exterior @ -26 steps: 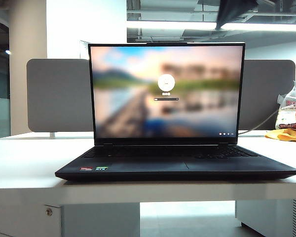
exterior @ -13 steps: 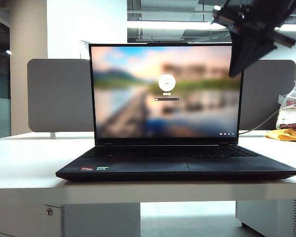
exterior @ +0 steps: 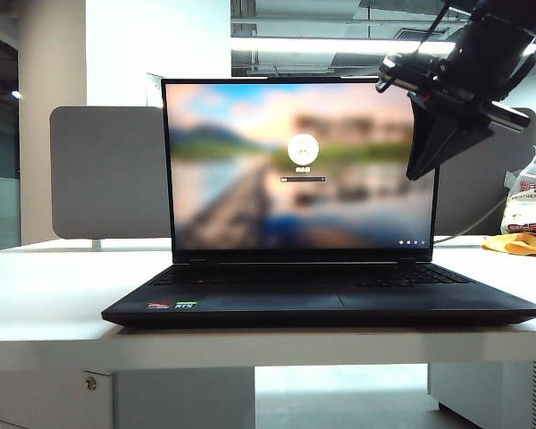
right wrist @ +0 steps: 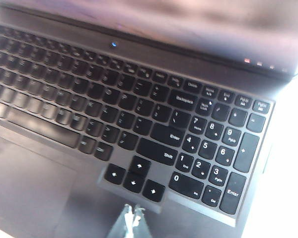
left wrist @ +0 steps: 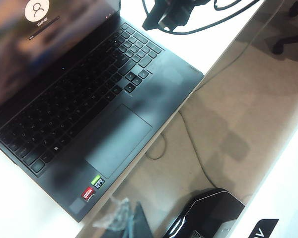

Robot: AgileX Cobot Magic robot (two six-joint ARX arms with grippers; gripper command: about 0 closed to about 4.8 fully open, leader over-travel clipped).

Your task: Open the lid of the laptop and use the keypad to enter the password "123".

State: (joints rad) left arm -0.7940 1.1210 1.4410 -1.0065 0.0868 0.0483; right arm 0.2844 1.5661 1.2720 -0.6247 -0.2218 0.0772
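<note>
Here, one laptop (exterior: pixel 322 299) sits square on the white worktop (exterior: pixel 45 295), its single lid (exterior: pixel 299 165) raised upright with the blurred landscape login screen lit. One keypad (right wrist: pixel 216 148) fills the right end of the keyboard, one touchpad (left wrist: pixel 118 140) lies in front of the keys, and two small stickers, red and green (left wrist: pixel 93 186), mark the palm rest. One grey partition (exterior: pixel 107 174) stands behind the lid.

The right end effector (exterior: pixel 426 156) hangs in the air before the screen's upper right corner, pointing steeply down above the keypad end and well clear of the keys; in the right wrist view its fingertips (right wrist: pixel 130 220) are pressed together with nothing between them. The left end effector (left wrist: pixel 126 218) shows only as a blurred shape off the laptop's front edge, probably clenched, though I cannot tell for certain.
</note>
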